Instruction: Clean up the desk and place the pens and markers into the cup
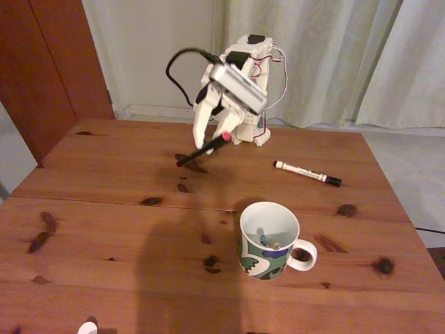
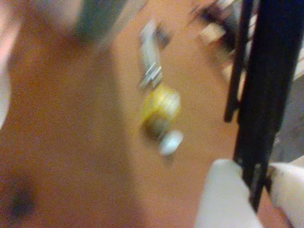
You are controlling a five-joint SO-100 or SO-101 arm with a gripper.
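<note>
On the reddish-brown wooden desk (image 1: 104,229), the white arm holds a thin black pen (image 1: 201,149) with a red tip, lifted and slanting down to the left. My gripper (image 1: 215,136) is shut on the pen near its middle. In the blurred wrist view the black pen (image 2: 263,95) runs down between my white fingers (image 2: 223,194). A white marker (image 1: 306,172) with a black cap lies flat at the right of the desk. The cup (image 1: 268,240), a white mug with a green and blue pattern, stands front centre with something teal inside.
The arm's base (image 1: 250,132) is at the desk's far edge, before pale curtains. A dark wooden panel (image 1: 49,62) stands at the back left. A small white object (image 1: 87,328) shows at the front edge. Blurred yellow and white shapes (image 2: 161,114) appear in the wrist view.
</note>
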